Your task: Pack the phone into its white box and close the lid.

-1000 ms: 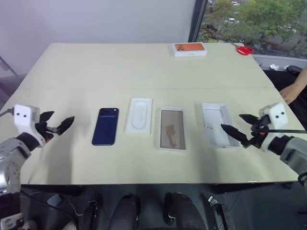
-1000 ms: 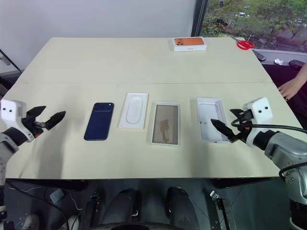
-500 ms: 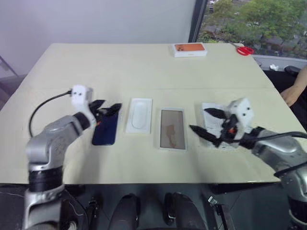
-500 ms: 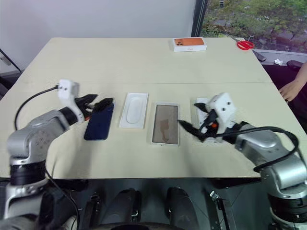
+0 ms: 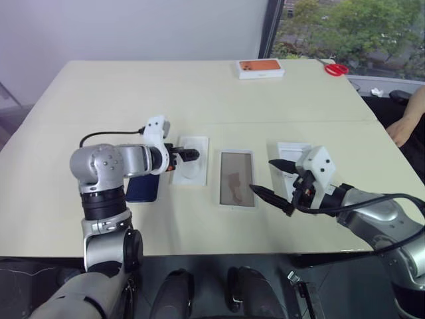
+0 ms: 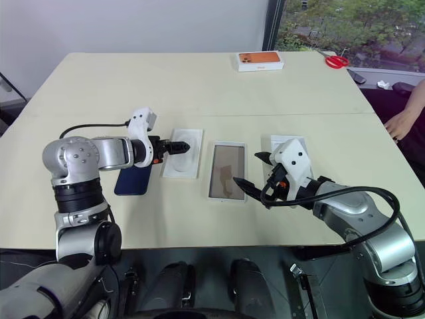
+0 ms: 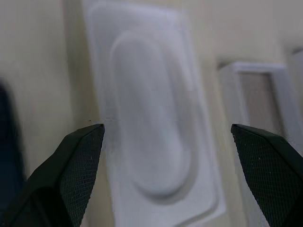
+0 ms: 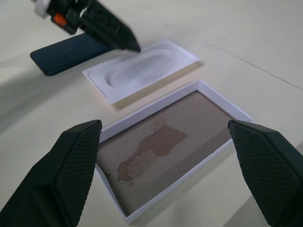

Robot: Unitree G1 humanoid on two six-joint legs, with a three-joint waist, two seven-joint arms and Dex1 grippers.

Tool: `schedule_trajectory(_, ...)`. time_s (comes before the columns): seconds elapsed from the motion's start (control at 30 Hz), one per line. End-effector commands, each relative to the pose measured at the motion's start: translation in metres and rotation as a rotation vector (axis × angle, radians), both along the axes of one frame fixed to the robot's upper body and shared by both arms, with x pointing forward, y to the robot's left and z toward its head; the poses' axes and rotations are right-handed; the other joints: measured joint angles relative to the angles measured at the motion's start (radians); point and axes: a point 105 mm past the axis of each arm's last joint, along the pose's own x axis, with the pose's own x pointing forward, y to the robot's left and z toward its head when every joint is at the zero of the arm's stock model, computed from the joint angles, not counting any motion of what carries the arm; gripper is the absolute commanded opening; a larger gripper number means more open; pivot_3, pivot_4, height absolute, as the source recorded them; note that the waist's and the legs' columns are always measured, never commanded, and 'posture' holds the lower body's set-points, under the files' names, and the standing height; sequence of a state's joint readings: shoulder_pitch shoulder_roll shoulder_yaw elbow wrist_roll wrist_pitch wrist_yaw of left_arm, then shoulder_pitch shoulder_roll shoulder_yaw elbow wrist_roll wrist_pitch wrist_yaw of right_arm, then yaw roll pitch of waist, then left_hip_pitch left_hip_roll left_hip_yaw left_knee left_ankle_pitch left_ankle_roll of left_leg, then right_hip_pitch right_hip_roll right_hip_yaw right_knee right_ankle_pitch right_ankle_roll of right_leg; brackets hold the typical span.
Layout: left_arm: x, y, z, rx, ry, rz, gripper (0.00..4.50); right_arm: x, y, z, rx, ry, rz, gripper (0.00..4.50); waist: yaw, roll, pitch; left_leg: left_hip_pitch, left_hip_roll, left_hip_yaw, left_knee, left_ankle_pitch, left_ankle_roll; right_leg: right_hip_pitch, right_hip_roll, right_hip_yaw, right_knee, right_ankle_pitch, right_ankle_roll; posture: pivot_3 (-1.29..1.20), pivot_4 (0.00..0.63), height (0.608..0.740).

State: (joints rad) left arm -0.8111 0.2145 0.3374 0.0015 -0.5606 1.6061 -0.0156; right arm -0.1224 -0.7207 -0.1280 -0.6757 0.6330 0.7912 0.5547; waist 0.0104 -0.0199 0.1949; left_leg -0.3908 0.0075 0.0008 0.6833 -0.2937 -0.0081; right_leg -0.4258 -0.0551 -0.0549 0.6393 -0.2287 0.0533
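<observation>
The dark blue phone (image 5: 142,189) lies flat on the table, its upper part hidden by my left arm. To its right lie a white insert tray (image 5: 189,167), then the white box (image 5: 237,179) with its tan floor, then the lid (image 5: 295,151) with its white inside up. My left gripper (image 5: 194,155) hangs open over the insert tray (image 7: 142,118), with nothing in it. My right gripper (image 5: 260,175) is open and empty, at the box's right side and partly covering the lid. In the right wrist view the box (image 8: 165,142) sits between its fingers.
A white box with an orange phone picture (image 5: 261,68) and red scissors (image 5: 339,68) lie at the table's far edge. A person's hand (image 5: 404,127) rests at the right edge. The near table edge runs just below the row of things.
My left arm swung right from the table's left side, over the phone, to the insert tray. My right gripper moved left from the lid's right side toward the box. Both stayed open.
</observation>
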Motion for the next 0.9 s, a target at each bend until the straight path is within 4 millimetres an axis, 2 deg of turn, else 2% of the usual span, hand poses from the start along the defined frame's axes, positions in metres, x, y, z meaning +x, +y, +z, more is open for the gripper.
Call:
schedule_trajectory(0.03, 0.004, 0.007, 0.012, 0.008, -0.034, 0.045, 4.50, -0.005, 0.001, 0.011, -0.006, -0.054, 0.007, 4.47, 0.002, 0.000, 0.000, 0.000, 0.000, 0.000, 0.000, 0.000, 0.000, 0.000, 0.000, 0.000, 0.000, 0.000, 0.000, 0.00, 0.150, 0.740)
schedule_trajectory(0.17, 0.004, 0.004, 0.011, 0.000, -0.033, 0.042, 4.50, -0.006, 0.000, 0.010, -0.007, -0.052, 0.007, 4.47, 0.003, 0.000, 0.000, 0.000, -0.001, 0.000, 0.000, 0.000, 0.000, 0.000, -0.001, 0.000, 0.000, 0.000, 0.000, 0.00, 0.150, 0.740)
schedule_trajectory(0.6, -0.006, -0.018, -0.013, -0.046, 0.088, -0.049, 4.50, -0.009, 0.007, 0.012, -0.003, -0.061, 0.031, 4.47, 0.003, 0.000, 0.000, -0.001, -0.001, 0.000, 0.000, 0.001, -0.001, 0.000, -0.002, 0.000, 0.000, 0.000, 0.000, 0.00, 0.150, 0.740)
schedule_trajectory(0.7, -0.007, -0.016, -0.018, -0.064, 0.113, -0.022, 3.69, -0.009, 0.007, 0.012, -0.002, -0.060, 0.032, 4.50, 0.004, 0.000, 0.000, -0.001, -0.002, 0.000, 0.000, 0.001, -0.001, 0.000, -0.003, 0.000, 0.000, 0.000, 0.000, 0.00, 0.150, 0.740)
schedule_trajectory(0.83, -0.007, -0.012, -0.024, -0.111, 0.145, 0.022, 1.72, -0.009, 0.008, 0.012, 0.000, -0.059, 0.036, 4.50, 0.004, 0.000, 0.000, -0.001, -0.002, 0.000, 0.000, 0.001, -0.001, 0.000, -0.003, 0.000, 0.000, 0.000, 0.000, 0.00, 0.150, 0.740)
schedule_trajectory(0.87, -0.007, -0.012, -0.023, -0.132, 0.146, 0.025, 1.11, -0.009, 0.008, 0.012, 0.000, -0.058, 0.036, 4.50, 0.005, 0.000, 0.000, -0.001, -0.002, 0.000, 0.000, 0.001, -0.001, 0.000, -0.003, 0.000, 0.000, 0.000, 0.000, 0.00, 0.150, 0.740)
schedule_trajectory(0.9, -0.007, -0.012, -0.021, -0.147, 0.144, 0.027, 0.79, -0.010, 0.009, 0.012, -0.001, -0.057, 0.036, 4.50, 0.004, 0.000, 0.000, -0.001, -0.002, 0.000, 0.000, 0.001, -0.001, 0.000, -0.004, 0.000, 0.000, 0.000, 0.000, 0.00, 0.150, 0.740)
